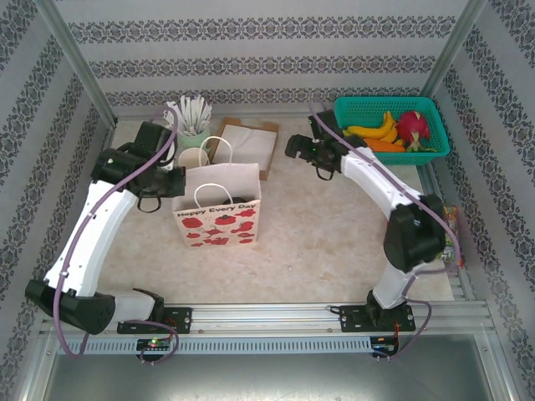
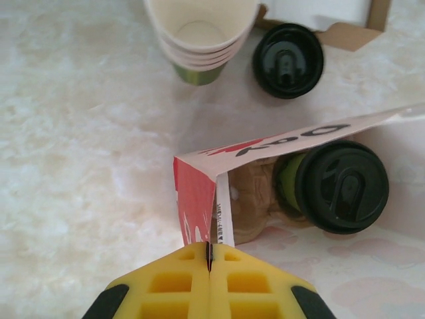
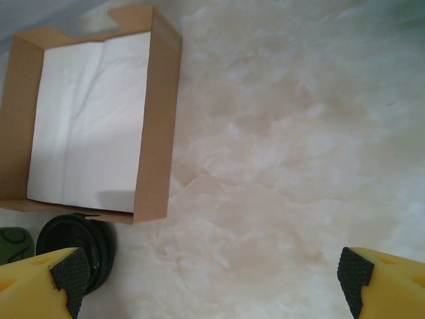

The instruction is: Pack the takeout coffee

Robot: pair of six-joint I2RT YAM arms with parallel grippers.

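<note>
On my overhead feed the pale marbled table [image 1: 334,242] carries a teal basket [image 1: 380,102] in its far right corner. I can make out bananas [image 1: 374,130], a pink dragon fruit [image 1: 414,127] and something orange [image 1: 386,144] lying in it. Near the far middle lies a shallow cardboard tray [image 1: 269,159] lined with white paper [image 1: 249,144], which my right wrist feed shows creased lengthwise. Left of the tray stands a mint-green cup [image 1: 196,135] with white sticks [image 1: 192,110] fanned out of it. Just nearer is a stack of cream-white cups [image 2: 202,33]. My left wrist feed looks into its open mouth, rims nested. Patterned wallpaper [image 1: 267,50] covers the walls.
</note>
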